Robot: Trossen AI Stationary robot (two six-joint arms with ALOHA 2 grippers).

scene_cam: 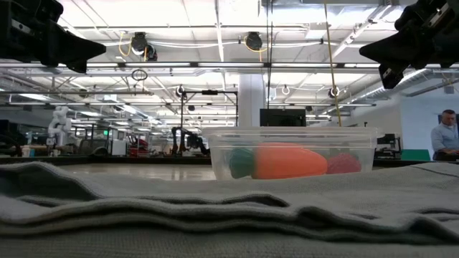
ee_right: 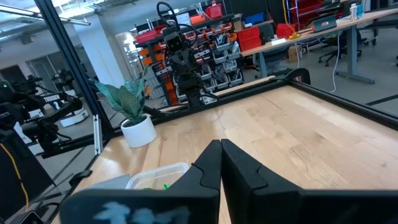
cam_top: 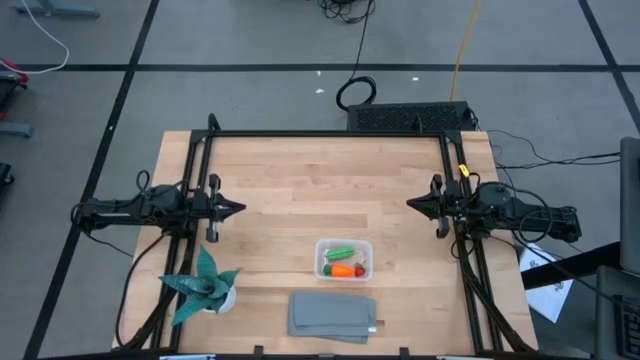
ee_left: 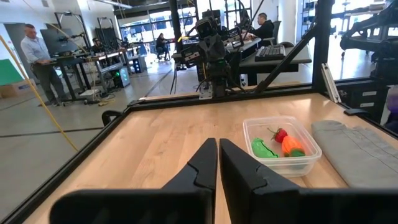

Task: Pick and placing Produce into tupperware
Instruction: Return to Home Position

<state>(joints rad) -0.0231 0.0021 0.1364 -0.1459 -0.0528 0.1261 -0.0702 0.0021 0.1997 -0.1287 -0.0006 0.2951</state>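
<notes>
You see all produce inside clear tupperware: carrot, green pod, red berry. Tupperware sits just beside grey cloth. Nothing left to place, by look. Left gripper and right gripper hang well apart from it, jaws pressed together, empty.

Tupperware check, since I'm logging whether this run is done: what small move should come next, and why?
Probably only settling both arms at rest. The carrot, green pod and red berry all lie inside the tupperware, and the left claw and right claw are shut, empty, at opposite sides of the table.
</notes>
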